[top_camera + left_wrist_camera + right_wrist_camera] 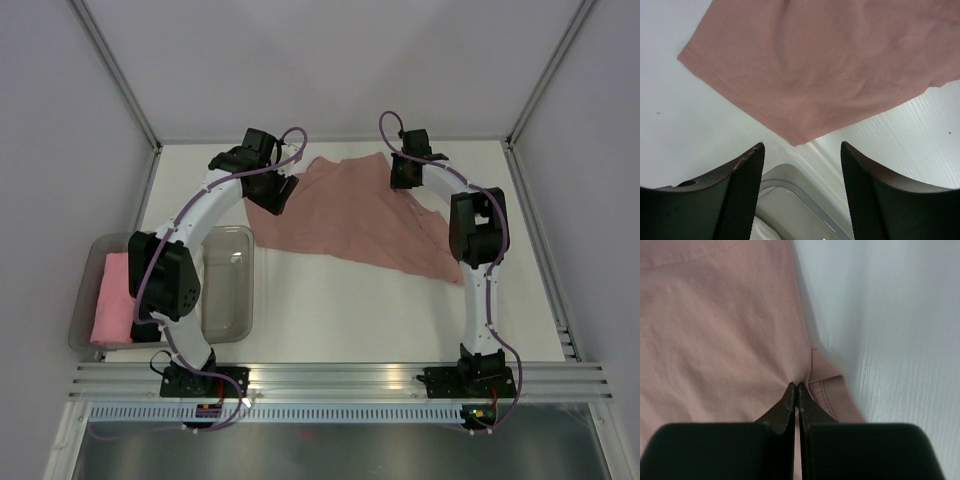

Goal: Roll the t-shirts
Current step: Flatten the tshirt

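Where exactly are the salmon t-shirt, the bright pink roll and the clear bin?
t-shirt (350, 215), top view, middle of the spread cloth.
bright pink roll (112, 298), top view, middle of its top.
clear bin (230, 290), top view, bare floor near its right wall.

Look at the lower left of the top view. You have a clear plastic bin (232, 290) sitting on the white surface (350, 310). A bright pink roll (110, 300) lies in the left side of the bin. A silver metal rail (340, 378) runs along the bottom edge of the surface. Gray walls (60, 150) stand around it.
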Robot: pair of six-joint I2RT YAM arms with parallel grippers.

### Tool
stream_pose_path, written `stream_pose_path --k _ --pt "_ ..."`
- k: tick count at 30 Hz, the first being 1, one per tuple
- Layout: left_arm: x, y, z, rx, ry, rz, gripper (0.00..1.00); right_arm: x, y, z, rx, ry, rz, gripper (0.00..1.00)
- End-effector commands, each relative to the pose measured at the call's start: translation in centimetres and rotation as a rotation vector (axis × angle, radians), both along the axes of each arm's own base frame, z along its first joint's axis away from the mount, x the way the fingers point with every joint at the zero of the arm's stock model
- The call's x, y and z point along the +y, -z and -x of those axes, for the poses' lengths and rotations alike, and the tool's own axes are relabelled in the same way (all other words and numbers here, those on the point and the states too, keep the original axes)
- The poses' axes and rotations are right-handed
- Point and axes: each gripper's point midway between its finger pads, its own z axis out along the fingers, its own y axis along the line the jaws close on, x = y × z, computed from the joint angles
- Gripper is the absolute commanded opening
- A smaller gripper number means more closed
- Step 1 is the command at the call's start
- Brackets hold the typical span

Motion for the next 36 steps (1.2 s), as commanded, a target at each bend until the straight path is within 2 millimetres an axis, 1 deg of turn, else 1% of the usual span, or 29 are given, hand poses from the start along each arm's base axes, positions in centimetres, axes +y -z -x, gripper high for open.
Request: stream_pose_path --k 1,4,7,8,9,10,11,12,13,14,15,16,17,18,19,20,21,22,24,25,27,28,30,31,32,33,34,35,36 --pt "0.3 -1.0 -0.4 -0.032 0.011 -0.019 0.68 0.6 -4.3 0.0 -0.063 -0.027 -0.027 0.0" --pt "0.5 -1.1 -0.5 -0.038 0.009 -0.023 0.68 0.7 -6.4 0.1 -0.098 -0.023 -0.016 0.0" --pt "0.3 -1.2 -0.6 -0.041 0.014 -0.017 0.68 0.6 -9.0 0.7 -0.154 -0.037 0.048 0.0" --pt "0.2 -1.3 -0.6 -0.04 0.012 -0.011 0.68 1.2 -10.3 1.6 -0.173 -0.059 0.063 0.0" --pt "0.2 -1.4 -0.6 -0.041 0.008 -0.004 0.68 1.4 -10.8 2.0 -0.19 -0.077 0.092 0.0" --pt "0.0 -1.6 -0.7 -0.039 0.008 0.013 0.68 2.7 -11.3 3.0 -0.201 -0.109 0.098 0.0" --pt "-0.1 -1.7 -0.7 -0.039 0.003 0.022 0.68 3.1 -11.5 4.8 -0.196 -0.129 0.108 0.0" --pt "-0.1 -1.7 -0.7 -0.036 0.001 0.028 0.68 3.5 -11.6 5.7 -0.206 -0.144 0.122 0.01" --pt "0.0 -1.7 -0.9 -0.035 -0.004 0.032 0.68 5.1 -11.4 7.3 -0.202 -0.175 0.135 0.0" --pt "0.0 -1.7 -1.0 -0.035 -0.01 0.035 0.68 5.4 -10.6 9.7 -0.18 -0.191 0.154 0.0" --pt "0.1 -1.7 -1.1 -0.036 -0.014 0.036 0.68 5.7 -10.3 10.9 -0.177 -0.176 0.165 0.0" --pt "0.3 -1.7 -1.2 -0.034 -0.019 0.038 0.68 7.9 -9.8 13.0 -0.17 -0.216 0.162 0.0" --pt "0.4 -1.7 -1.3 -0.033 -0.023 0.038 0.68 8.3 -8.7 15.5 -0.149 -0.228 0.156 0.01" --pt "0.3 -1.8 -1.4 -0.036 -0.023 0.039 0.68 9.0 -8.1 17.0 -0.139 -0.237 0.147 0.02" --pt "0.3 -1.7 -1.5 -0.037 -0.022 0.039 0.68 11.0 -7.6 19.3 -0.125 -0.259 0.119 0.02" --pt "0.4 -1.6 -1.5 -0.034 -0.022 0.038 0.69 11.2 -6.3 21.7 -0.097 -0.278 0.116 0.06" --pt "0.2 -1.7 -1.5 -0.036 -0.017 0.041 0.69 12.1 -6.0 22.9 -0.098 -0.301 0.098 0.08" --pt "0.2 -1.7 -1.6 -0.037 -0.015 0.044 0.69 13.7 -5.2 25.7 -0.077 -0.365 0.082 0.21" --pt "0.0 -1.7 -1.7 -0.034 -0.012 0.05 0.69 14.8 -4.9 27.8 -0.069 -0.429 0.086 0.41" --pt "-0.1 -1.6 -1.7 -0.031 -0.012 0.053 0.69 15.6 -5.6 29.1 -0.083 -0.469 0.081 0.51" --pt "-0.2 -1.4 -1.8 -0.022 -0.011 0.06 0.69 15.3 -7.3 29.4 -0.119 -0.476 0.083 0.57" --pt "-0.4 -1.5 -1.8 -0.023 -0.009 0.066 0.69 15.0 -10.0 29.1 -0.189 -0.467 0.062 0.58" --pt "-0.6 -1.5 -1.8 -0.02 -0.009 0.074 0.69 14.1 -13.0 28.6 -0.264 -0.499 0.066 0.62" --pt "-0.6 -1.4 -1.8 -0.015 -0.011 0.077 0.69 13.7 -15.8 28.3 -0.322 -0.502 0.041 0.63" --pt "-0.6 -1.5 -1.8 -0.017 -0.009 0.077 0.69 12.8 -16.2 28.4 -0.309 -0.519 0.053 0.64" --pt "-0.6 -1.5 -1.7 -0.015 -0.009 0.076 0.69 10.7 -16.6 27.2 -0.299 -0.461 0.069 0.64" --pt "-0.6 -1.5 -1.7 -0.017 -0.009 0.076 0.69 9.5 -16.8 26.5 -0.282 -0.43 0.083 0.64" --pt "-0.5 -1.5 -1.7 -0.016 -0.012 0.074 0.69 6.9 -15.3 26.7 -0.192 -0.374 0.141 0.63" --pt "-0.5 -1.8 -1.7 -0.022 -0.011 0.075 0.69 3.1 -14.6 25.6 -0.135 -0.257 0.194 0.6"
